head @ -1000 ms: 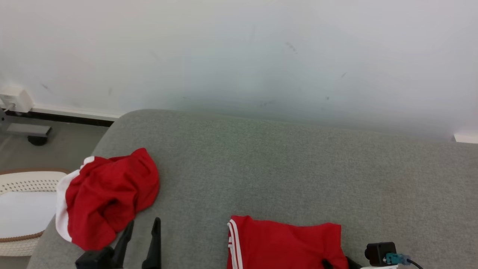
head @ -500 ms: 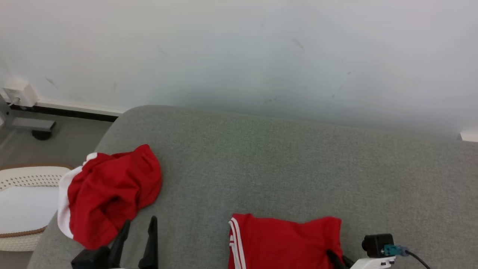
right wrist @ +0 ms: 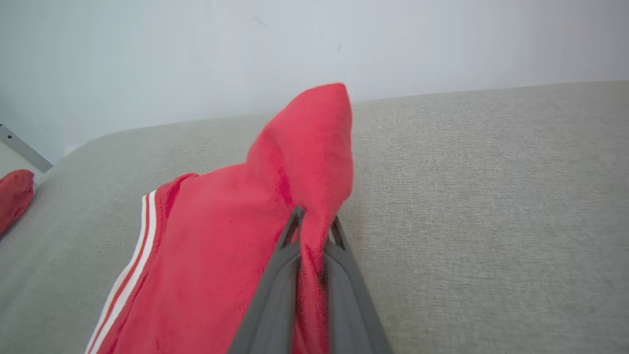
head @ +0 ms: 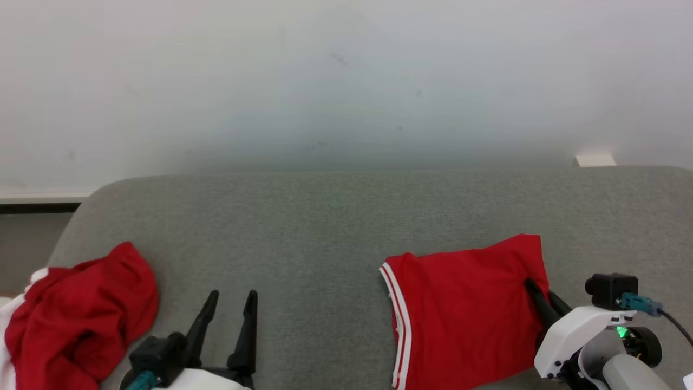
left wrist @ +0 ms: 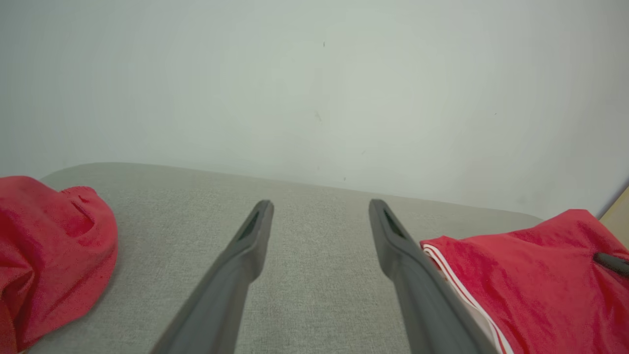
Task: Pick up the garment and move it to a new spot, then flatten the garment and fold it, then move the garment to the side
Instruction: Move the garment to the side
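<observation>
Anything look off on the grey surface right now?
The folded red garment has its right corner pulled up into a peak, pinched in the right end effector. A second red garment lies crumpled near the left edge.

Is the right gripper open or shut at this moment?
Shut. The right gripper pinches a fold of the striped red garment between its jaws, and the cloth stands up in a peak above the grey cushion.
</observation>
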Motion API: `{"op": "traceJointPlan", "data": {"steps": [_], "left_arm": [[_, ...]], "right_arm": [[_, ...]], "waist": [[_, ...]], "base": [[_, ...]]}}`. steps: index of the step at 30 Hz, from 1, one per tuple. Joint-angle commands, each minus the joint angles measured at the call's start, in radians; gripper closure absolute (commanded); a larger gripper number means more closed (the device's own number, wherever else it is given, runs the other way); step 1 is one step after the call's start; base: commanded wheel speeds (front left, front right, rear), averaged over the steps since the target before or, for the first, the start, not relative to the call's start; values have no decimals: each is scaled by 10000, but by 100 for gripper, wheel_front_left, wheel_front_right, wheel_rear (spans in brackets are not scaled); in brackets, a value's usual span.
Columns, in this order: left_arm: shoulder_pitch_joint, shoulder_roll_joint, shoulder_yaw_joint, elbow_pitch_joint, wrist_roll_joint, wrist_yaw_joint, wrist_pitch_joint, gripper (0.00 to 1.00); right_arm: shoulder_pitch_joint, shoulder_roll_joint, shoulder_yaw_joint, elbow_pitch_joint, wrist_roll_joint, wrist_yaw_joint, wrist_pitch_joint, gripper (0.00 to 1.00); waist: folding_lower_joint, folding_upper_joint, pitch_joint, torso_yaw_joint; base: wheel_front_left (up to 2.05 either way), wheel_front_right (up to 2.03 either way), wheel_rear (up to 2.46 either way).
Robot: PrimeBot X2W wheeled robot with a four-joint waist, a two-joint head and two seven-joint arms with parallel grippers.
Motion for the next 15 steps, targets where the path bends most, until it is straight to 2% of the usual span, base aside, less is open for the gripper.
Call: {"op": "traceJointPlan", "data": {"steps": [1, 7, 15], "left_arm": [[-96, 30, -54, -19, 6, 11, 5, 0], [-229, 0, -542, -11, -13, 11, 5, 0], [-507, -10, -1243, 53, 47, 12, 4, 0]], "right_arm": [[-160, -122, -113, -59, -56, -24, -81, 100], [-99, -375, -580, -217, -138, -24, -125, 100], [137, -401, -1062, -536, -176, -24, -109, 100]], "waist": [[0, 0, 28, -712], [0, 0, 193, -2293], [0, 0, 478, -3131]], "base": [[0, 0, 0], [0, 0, 0], [0, 0, 0]]}}
